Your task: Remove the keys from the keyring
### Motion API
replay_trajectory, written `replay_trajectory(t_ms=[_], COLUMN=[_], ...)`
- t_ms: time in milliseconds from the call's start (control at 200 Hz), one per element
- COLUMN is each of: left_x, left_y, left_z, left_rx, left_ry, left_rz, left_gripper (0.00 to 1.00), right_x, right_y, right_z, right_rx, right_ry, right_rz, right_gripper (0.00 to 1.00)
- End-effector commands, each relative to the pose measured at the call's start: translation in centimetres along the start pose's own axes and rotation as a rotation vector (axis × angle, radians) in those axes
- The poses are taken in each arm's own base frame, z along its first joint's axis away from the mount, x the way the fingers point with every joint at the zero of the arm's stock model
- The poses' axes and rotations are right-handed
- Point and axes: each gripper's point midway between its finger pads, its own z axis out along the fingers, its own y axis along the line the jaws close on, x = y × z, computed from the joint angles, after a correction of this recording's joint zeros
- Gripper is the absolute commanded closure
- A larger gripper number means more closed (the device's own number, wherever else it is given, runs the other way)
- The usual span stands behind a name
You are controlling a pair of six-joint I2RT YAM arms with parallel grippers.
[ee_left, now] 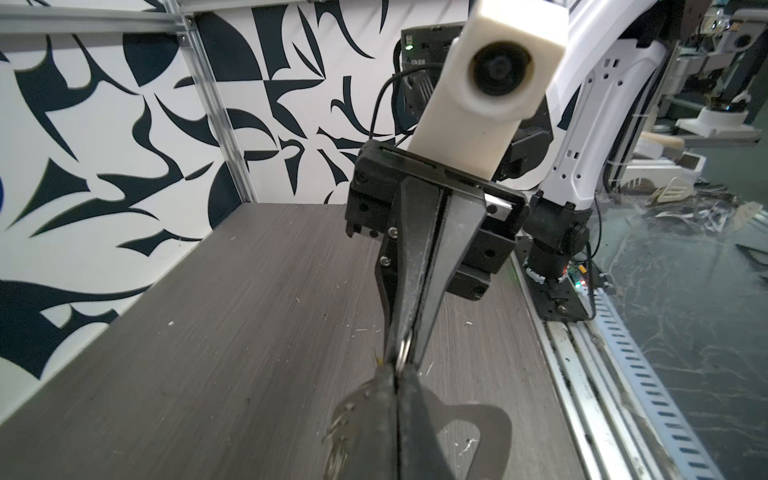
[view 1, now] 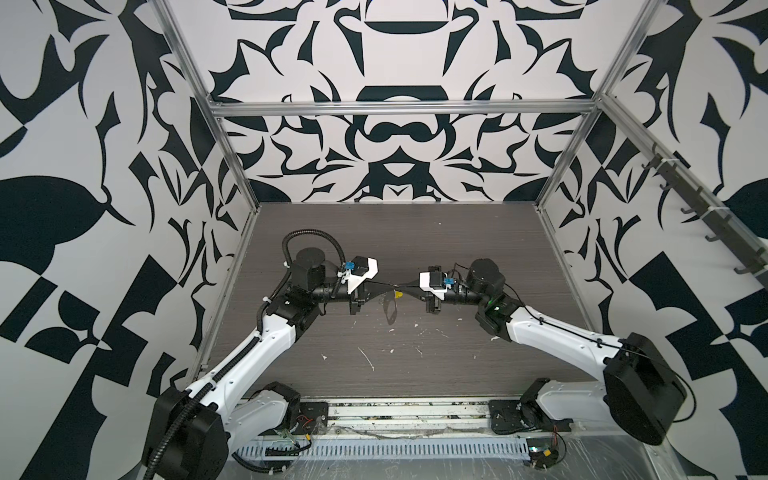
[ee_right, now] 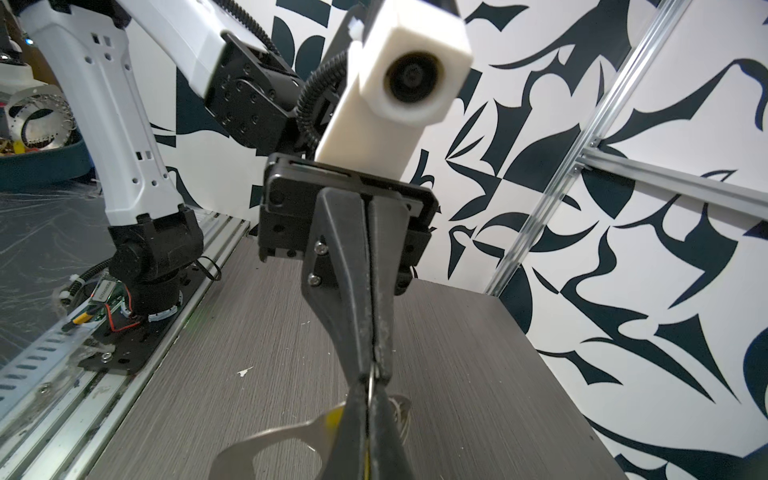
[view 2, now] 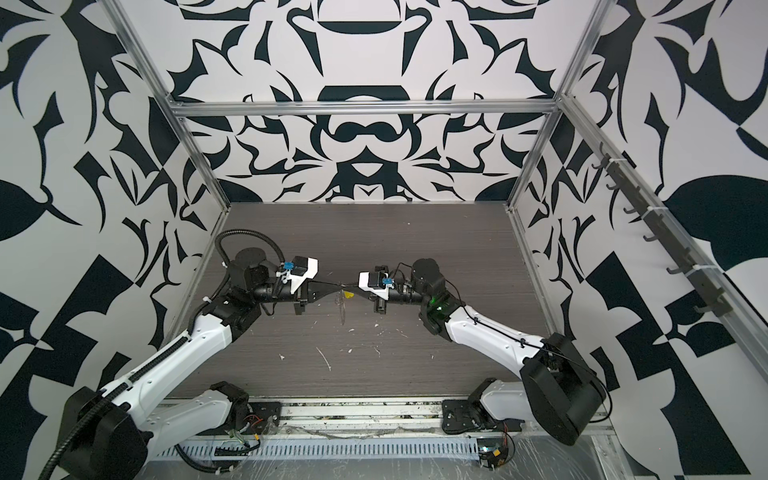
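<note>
Above the bench (view 1: 291, 357) we find the left claw (view 1: 390, 285) and right claw (view 1: 405, 286) tip to tip, both clamped. The left claw grips the keyring (view 1: 390, 309), which hangs clear. The right claw grips the keyring too.

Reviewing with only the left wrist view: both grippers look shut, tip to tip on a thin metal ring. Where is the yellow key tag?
Observer: The right wrist view shows the yellow tag hanging beside the right gripper, which pinches the ring.
Reviewer: Where over the table is this happening?
Observer: In both top views the left gripper meets it around the middle of the table, with the strap loop dangling underneath.
</note>
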Motion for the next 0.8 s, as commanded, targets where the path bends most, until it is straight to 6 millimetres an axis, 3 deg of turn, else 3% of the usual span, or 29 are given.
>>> replay_trajectory(t_ms=[0, 125, 220, 270, 525, 635, 795], left_x=[-0.6, -0.3, -0.2, -0.2, 0.0, 0.4, 0.9], left_y=[-0.1, 0.1, 0.5, 0.8, 1.6, 1.5, 1.3], left_z=[0.1, 0.0, -0.3, -0.3, -0.5, -0.2, 0.3], left_rx=[0.019, -0.009, -0.048, -0.07, -0.13, -0.128, -0.131], left_ry=[-0.003, 0.016, 0.036, 0.043, 0.053, 0.077, 0.121], left_rz=[0.004, 0.035, 0.074, 0.101, 0.234, 0.258, 0.278], left_gripper=[1.0, 1.0, 1.0, 1.0, 1.0, 1.0, 1.0], right_x=[-3.5, -3.0, -2.6, -2.1, -1.7, -1.8, -1.8], right_y=[-0.7, -0.8, -1.6, -1.5, -1.1, -1.0, -1.1], right_z=[0.1, 0.1, -0.2, -0.5, -2.1, -2.2, -2.0], right_rx=[-0.001, 0.003, 0.03, 0.022, 0.004, -0.01, -0.018], right_ry=[-0.076, -0.043, 0.033, 0.09, 0.208, 0.226, 0.233], right_rz=[-0.093, -0.067, 0.005, 0.022, -0.018, 0.006, 0.011], right_gripper=[1.0, 1.0, 0.7, 0.66, 0.67, 0.73, 0.7])
